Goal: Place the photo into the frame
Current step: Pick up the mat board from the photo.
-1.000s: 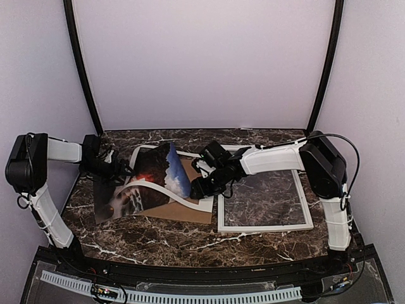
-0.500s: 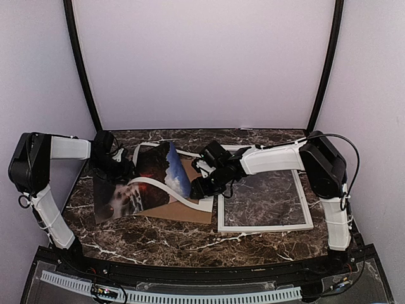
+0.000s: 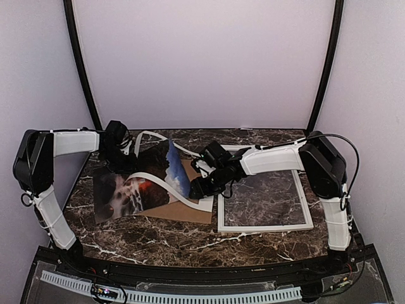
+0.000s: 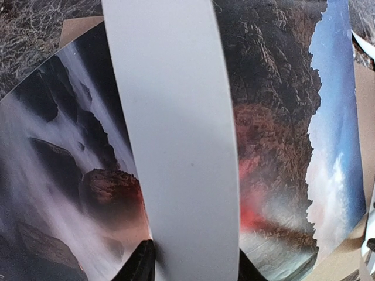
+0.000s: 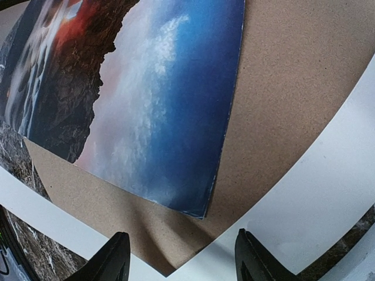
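Note:
The photo [image 3: 130,190] lies left of centre on the brown backing board, with its blue sky corner curled up; it also shows in the left wrist view [image 4: 281,117] and the right wrist view [image 5: 158,99]. The frame [image 3: 266,227], with a thin white border, lies flat at the right, marble showing through it. My left gripper [image 3: 119,152] is at the photo's far left and grips a strip of the white mat board [image 4: 176,146] between its jaws [image 4: 192,266], holding it over the photo. My right gripper [image 3: 197,188] is open and empty, low over the backing board by the photo's sky corner [image 5: 179,257].
The brown backing board [image 3: 190,212] lies under the photo and shows in the right wrist view [image 5: 293,88]. The white mat board [image 3: 183,197] arches across the photo and ends just short of the frame's left side. Dark poles stand at the back corners.
My left gripper has moved right and toward the back with the mat board's far-left part, which has risen. The right arm has not moved.

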Controlling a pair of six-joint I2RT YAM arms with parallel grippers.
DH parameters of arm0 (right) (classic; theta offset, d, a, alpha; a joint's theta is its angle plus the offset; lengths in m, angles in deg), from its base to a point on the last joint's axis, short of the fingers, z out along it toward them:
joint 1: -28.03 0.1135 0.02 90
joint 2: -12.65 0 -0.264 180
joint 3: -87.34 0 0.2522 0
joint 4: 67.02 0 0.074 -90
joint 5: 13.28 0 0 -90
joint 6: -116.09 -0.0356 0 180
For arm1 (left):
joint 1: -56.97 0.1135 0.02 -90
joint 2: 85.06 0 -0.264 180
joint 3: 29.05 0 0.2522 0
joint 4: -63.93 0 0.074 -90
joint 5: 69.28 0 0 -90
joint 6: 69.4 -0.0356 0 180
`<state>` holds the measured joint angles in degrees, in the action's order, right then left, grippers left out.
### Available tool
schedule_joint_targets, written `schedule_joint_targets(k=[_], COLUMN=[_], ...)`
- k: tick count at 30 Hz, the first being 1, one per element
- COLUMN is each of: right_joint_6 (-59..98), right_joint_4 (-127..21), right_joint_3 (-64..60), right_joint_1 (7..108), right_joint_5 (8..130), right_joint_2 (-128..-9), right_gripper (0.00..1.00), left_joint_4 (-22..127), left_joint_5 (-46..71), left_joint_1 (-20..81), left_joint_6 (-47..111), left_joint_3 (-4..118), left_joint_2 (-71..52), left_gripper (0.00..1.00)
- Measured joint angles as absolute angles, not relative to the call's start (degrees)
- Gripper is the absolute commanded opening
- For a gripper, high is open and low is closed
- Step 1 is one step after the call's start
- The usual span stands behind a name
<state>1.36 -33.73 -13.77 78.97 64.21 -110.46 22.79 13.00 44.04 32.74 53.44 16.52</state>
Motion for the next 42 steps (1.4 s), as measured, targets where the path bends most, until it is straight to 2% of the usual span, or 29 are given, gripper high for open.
schedule_joint_targets(k=[14, 19, 34, 42], right_joint_6=[1.38, 1.40, 1.09, 0.68], right_joint_4=[-33.82, -33.84, -32.96, -30.54], right_joint_3=[-13.75, -13.75, -15.59, -17.31], right_joint_1=[78.97, 78.97, 78.73, 76.19], right_joint_5=[64.07, 63.97, 61.91, 61.91], right_joint_2=[-110.50, -110.50, -110.11, -101.76], right_gripper=[0.62, 0.65, 0.73, 0.76], left_joint_4=[17.26, 15.93, 13.42, 12.98], left_joint_5=[25.43, 27.75, 31.22, 32.78], left_joint_1=[40.34, 39.62, 39.32, 39.32], left_joint_6=[29.07, 28.11, 26.82, 25.92], left_joint_3=[59.91, 61.70, 64.70, 66.80], left_joint_2=[18.18, 18.68, 19.07, 19.10], left_gripper=[0.24, 0.21, 0.19, 0.19])
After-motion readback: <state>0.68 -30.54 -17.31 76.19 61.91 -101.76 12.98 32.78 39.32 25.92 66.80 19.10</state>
